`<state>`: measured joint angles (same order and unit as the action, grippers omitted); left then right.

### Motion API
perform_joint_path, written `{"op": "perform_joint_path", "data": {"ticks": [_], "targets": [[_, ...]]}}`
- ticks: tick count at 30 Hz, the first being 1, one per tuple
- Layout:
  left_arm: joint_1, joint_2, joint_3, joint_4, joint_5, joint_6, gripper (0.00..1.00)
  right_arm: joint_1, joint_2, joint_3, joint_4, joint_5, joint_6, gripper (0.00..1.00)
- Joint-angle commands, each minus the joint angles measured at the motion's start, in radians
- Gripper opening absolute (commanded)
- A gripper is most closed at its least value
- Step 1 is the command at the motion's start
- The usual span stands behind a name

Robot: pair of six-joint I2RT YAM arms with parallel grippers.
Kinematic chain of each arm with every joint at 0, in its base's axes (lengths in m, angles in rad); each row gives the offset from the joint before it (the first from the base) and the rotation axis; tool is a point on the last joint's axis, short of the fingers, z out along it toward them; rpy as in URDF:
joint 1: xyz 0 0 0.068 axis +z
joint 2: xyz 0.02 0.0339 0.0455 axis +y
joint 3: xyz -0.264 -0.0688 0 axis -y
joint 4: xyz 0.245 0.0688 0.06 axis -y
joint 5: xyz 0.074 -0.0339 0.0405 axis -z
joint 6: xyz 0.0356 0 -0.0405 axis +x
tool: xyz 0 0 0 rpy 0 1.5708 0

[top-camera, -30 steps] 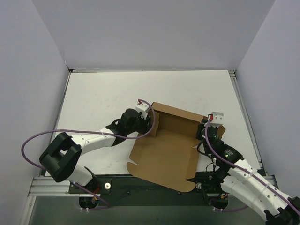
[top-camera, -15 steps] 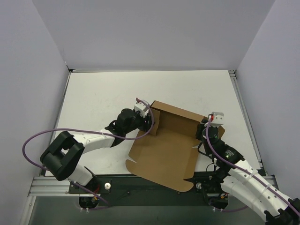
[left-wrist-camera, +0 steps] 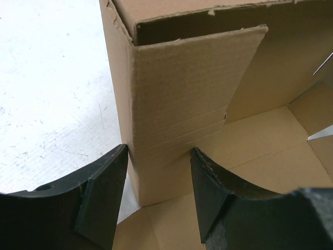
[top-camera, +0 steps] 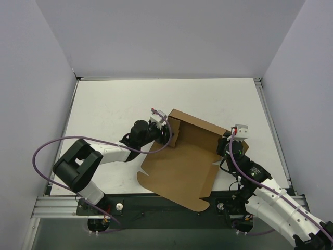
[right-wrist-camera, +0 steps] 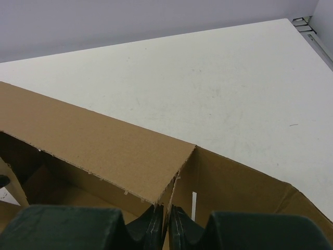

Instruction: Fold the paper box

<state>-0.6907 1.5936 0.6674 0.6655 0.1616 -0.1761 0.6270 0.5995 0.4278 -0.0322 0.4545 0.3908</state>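
The paper box (top-camera: 179, 166) is brown cardboard, half formed: its base lies flat with the back wall and a left corner flap standing. My left gripper (top-camera: 165, 134) is open, its jaws straddling the lower part of that folded corner flap (left-wrist-camera: 177, 99); the left fingertip (left-wrist-camera: 117, 161) is by the outer wall and the right fingertip (left-wrist-camera: 200, 166) is against the flap's face. My right gripper (top-camera: 228, 144) is shut on the thin upright cardboard at the box's right back corner (right-wrist-camera: 179, 172), and its fingers (right-wrist-camera: 154, 225) pinch the edge.
The white table (top-camera: 114, 109) is walled by grey panels on the left, back and right. The box's front flap (top-camera: 182, 200) overhangs the near table edge above the arm bases. A metal rail (top-camera: 268, 120) runs along the table's right side.
The box has slid and turned slightly toward the near left. My left arm has folded in closer to the corner flap. My right gripper keeps its hold.
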Motion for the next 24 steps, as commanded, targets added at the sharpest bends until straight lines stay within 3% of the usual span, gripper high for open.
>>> {"op": "perform_joint_path", "data": {"ticks": [1,20,24], "targets": [[0.010,0.029,0.031,0.109,0.058,0.021,0.62,-0.006,-0.006,-0.006,0.054,-0.040,-0.012,0.12],[0.026,0.112,0.066,0.229,0.144,0.044,0.61,-0.019,0.008,-0.001,0.068,-0.172,-0.027,0.12],[0.037,0.141,0.098,0.217,0.164,0.050,0.70,-0.021,0.014,0.002,0.068,-0.203,-0.033,0.12]]}}
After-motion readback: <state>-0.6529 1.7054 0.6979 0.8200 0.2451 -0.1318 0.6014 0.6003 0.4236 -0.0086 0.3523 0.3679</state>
